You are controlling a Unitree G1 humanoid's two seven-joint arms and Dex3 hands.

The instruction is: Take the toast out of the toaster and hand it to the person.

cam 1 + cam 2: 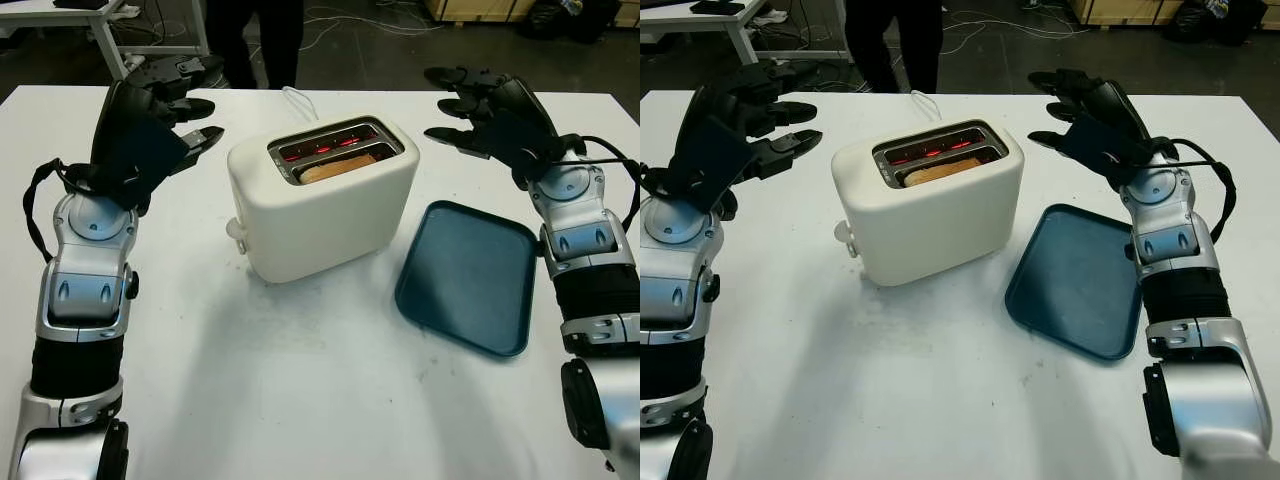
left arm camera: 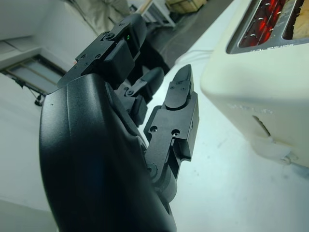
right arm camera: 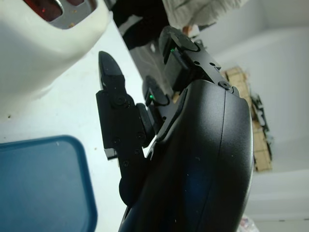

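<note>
Brown toast slice point(image 1: 337, 169) sitting in cream plastic toaster point(image 1: 320, 205) on white bench point(image 1: 300, 380). Left hand point(image 1: 165, 105) open left of toaster, holding nothing. Right hand point(image 1: 475, 105) open right of it, likewise unladen.

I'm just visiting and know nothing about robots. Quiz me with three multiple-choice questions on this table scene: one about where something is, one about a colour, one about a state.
1. Where is the tray?
A. on the toaster's side nearer the right hand
B. on top of the toaster
C. on the toaster's side nearer the left hand

2. What colour is the toaster?
A. red
B. cream white
C. black

3. What does the left hand hold?
A. the toast
B. the tray
C. nothing

Answers:
1 A: it lies flat to the right of the toaster.
2 B: its shell is cream white.
3 C: it is open beside the toaster, and the toast sits in its slot.
</note>
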